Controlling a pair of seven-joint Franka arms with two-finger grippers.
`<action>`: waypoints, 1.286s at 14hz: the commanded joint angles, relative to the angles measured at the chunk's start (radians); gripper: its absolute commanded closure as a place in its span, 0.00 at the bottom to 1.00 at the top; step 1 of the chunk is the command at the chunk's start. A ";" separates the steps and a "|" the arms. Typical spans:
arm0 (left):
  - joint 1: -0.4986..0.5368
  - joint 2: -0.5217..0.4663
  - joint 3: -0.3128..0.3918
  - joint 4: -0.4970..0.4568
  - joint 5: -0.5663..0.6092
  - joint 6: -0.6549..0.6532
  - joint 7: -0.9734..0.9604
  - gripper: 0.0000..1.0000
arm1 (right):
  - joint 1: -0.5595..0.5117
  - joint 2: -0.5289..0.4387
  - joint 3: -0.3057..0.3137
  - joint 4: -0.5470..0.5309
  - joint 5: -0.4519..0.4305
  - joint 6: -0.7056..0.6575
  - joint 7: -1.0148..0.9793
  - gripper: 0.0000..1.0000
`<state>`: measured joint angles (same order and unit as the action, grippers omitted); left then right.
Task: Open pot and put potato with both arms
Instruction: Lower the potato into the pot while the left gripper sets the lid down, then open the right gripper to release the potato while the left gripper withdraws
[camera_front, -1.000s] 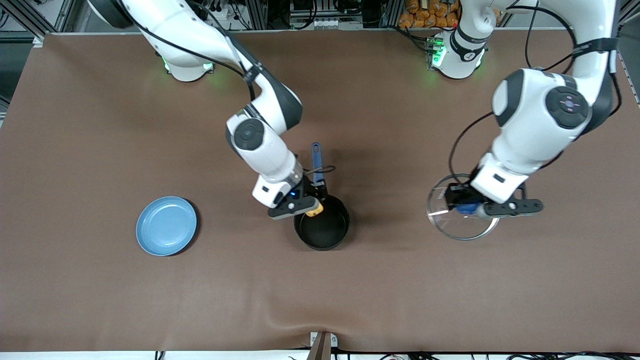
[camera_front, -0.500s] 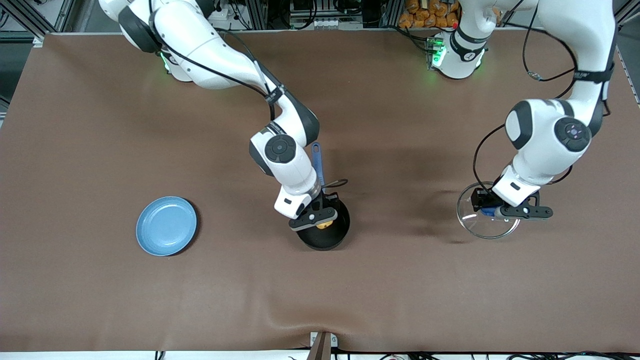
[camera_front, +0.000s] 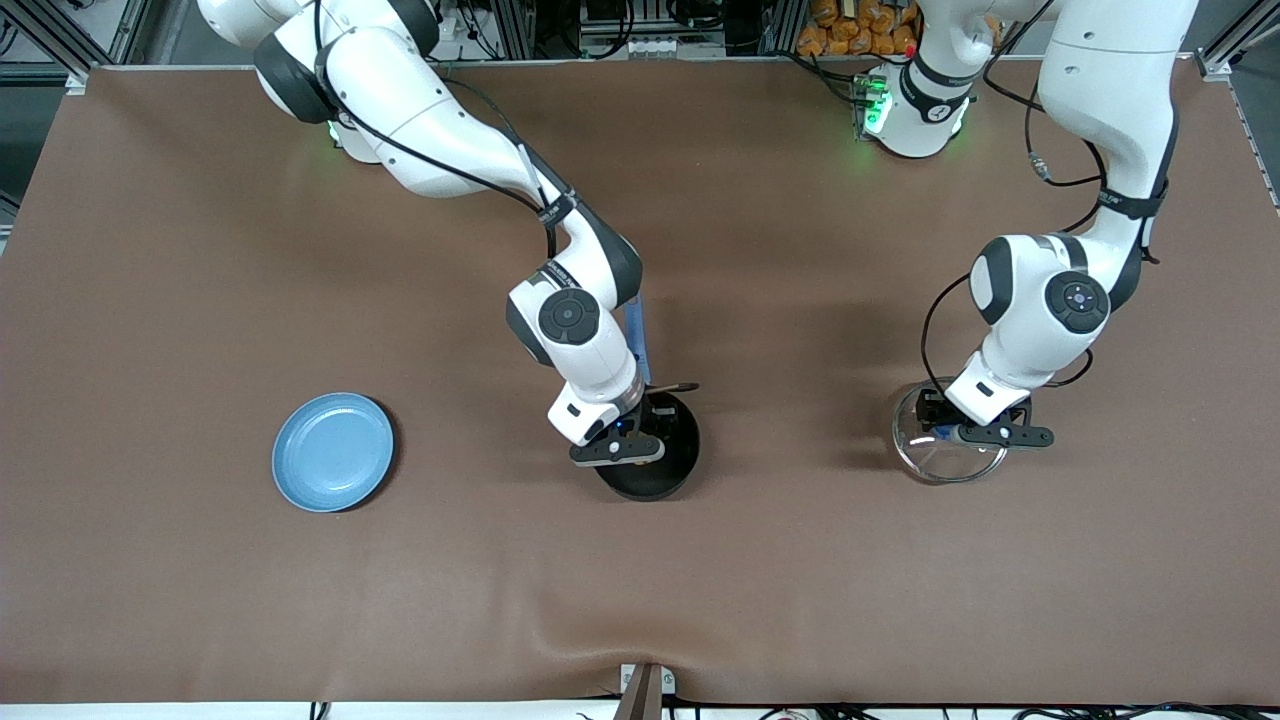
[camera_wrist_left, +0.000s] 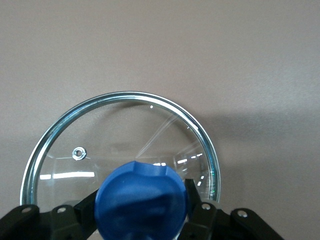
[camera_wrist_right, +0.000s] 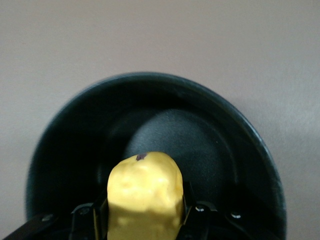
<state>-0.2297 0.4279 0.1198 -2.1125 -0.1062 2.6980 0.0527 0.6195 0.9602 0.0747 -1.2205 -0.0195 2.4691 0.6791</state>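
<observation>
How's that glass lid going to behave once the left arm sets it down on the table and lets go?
The glass lid, held by its blue knob in the left pincer, looks rigid and probably fragile, so a gentle release seems wise. Its round metal rim might rock or roll if it lands tilted. Flat on the brown table, it should likely stay put.

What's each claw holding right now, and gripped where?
Right claw grips the potato by its sides, over the open pot. Left claw holds the glass lid by its blue knob.
</observation>
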 joint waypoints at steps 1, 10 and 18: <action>0.003 0.009 -0.003 0.005 -0.023 0.032 0.019 0.49 | 0.009 0.060 -0.004 0.050 -0.019 0.046 0.050 1.00; 0.004 -0.032 -0.012 0.006 -0.024 0.040 0.018 0.08 | 0.011 0.083 -0.006 0.062 -0.027 0.071 -0.021 0.00; 0.059 -0.354 -0.008 0.092 -0.029 -0.341 0.007 0.00 | -0.004 -0.133 -0.052 0.052 -0.031 -0.126 -0.021 0.00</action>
<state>-0.1987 0.1755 0.1144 -2.0422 -0.1089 2.4958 0.0475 0.6249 0.9158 0.0382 -1.1374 -0.0253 2.4272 0.6591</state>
